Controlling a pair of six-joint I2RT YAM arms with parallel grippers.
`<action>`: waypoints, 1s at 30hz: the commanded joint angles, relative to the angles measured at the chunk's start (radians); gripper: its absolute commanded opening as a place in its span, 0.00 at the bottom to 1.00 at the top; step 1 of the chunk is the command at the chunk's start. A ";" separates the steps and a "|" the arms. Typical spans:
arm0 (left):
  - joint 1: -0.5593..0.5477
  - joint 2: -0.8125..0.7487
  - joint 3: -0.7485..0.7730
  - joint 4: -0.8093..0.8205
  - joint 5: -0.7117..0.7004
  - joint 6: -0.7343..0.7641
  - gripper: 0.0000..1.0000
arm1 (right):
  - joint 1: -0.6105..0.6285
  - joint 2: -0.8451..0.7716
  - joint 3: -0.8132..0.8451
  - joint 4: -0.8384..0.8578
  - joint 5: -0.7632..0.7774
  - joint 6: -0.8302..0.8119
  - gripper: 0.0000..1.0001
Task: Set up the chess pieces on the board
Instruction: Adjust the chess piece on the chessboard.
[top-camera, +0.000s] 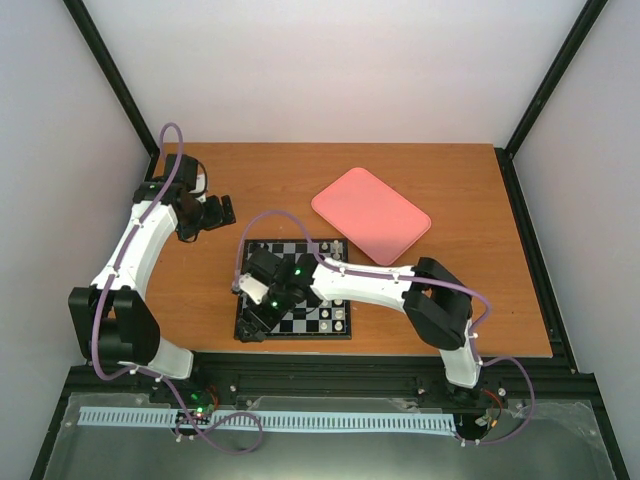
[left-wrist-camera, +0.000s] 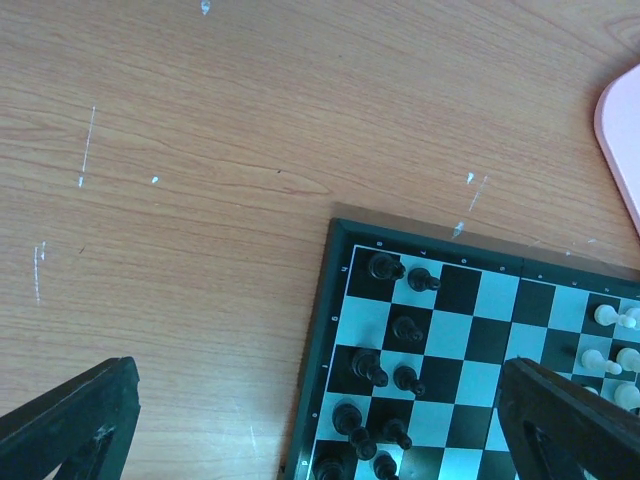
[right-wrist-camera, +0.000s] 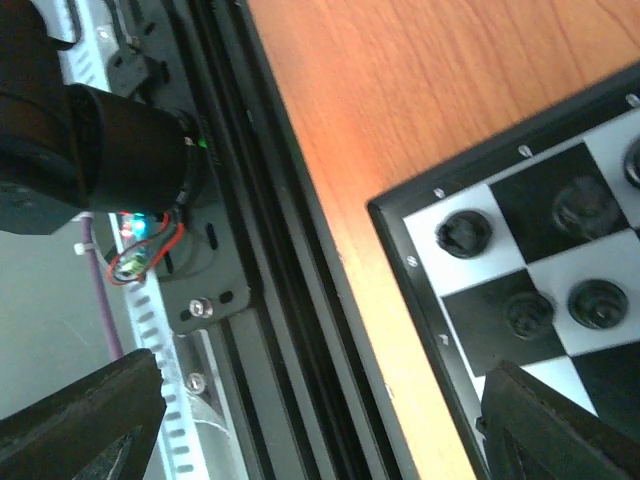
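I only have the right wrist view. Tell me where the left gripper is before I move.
Observer: The left gripper hangs open over bare table, beyond the board's far left corner.
Operator: Report what stands on the rest of the board.
Observer: White pieces stand toward the edge opposite the black pieces.
Operator: Name anything else on the table.
Observer: A pink tray lies by the board's far right corner.
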 joint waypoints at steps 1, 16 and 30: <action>0.004 0.005 0.003 -0.003 -0.021 0.021 1.00 | 0.029 0.007 0.050 0.012 -0.026 -0.012 0.99; 0.004 0.021 0.023 -0.008 -0.032 0.031 1.00 | 0.033 0.067 0.123 -0.021 0.046 -0.041 1.00; 0.006 0.028 0.015 -0.001 -0.032 0.036 1.00 | 0.033 0.083 0.123 -0.054 0.080 -0.050 1.00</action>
